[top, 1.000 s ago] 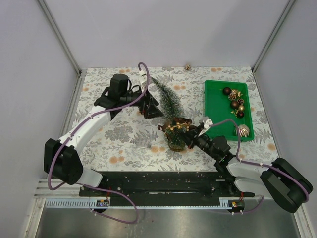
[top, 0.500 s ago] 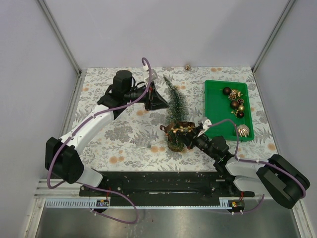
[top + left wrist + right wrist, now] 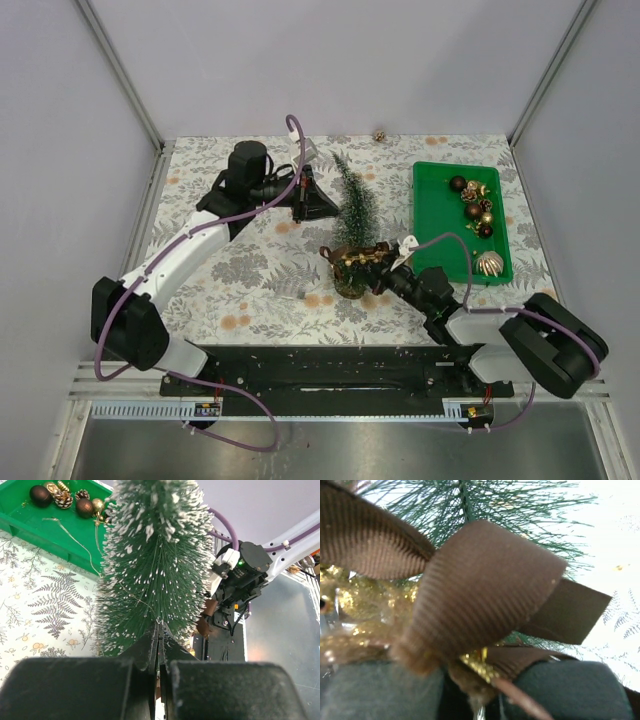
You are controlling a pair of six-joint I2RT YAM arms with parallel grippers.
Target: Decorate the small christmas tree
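Observation:
The small christmas tree (image 3: pixel 352 200) stands upright at mid table on its wooden disc base (image 3: pixel 349 288); in the left wrist view its frosted bristles (image 3: pixel 155 555) fill the middle. My left gripper (image 3: pixel 328 208) comes in from the tree's left, its jaws (image 3: pixel 158 627) shut with the tips pinched into the bristles. My right gripper (image 3: pixel 378 270) is shut on a brown ribbon bow with gold glitter (image 3: pixel 355 258), held against the tree's lower front. That bow (image 3: pixel 485 580) covers most of the right wrist view, clamped between the dark fingers (image 3: pixel 570 690).
A green tray (image 3: pixel 430 225) at the right holds several dark and gold baubles (image 3: pixel 472 205) and a pale pinecone ornament (image 3: pixel 488 263). A thin wire (image 3: pixel 70 535) runs from the tray (image 3: pixel 30 520) towards the tree. A small gold ornament (image 3: pixel 379 135) lies at the table's far edge.
The tree went from leaning left to upright. My left gripper closed on its bristles. The right gripper with the bow stayed against the tree's lower part.

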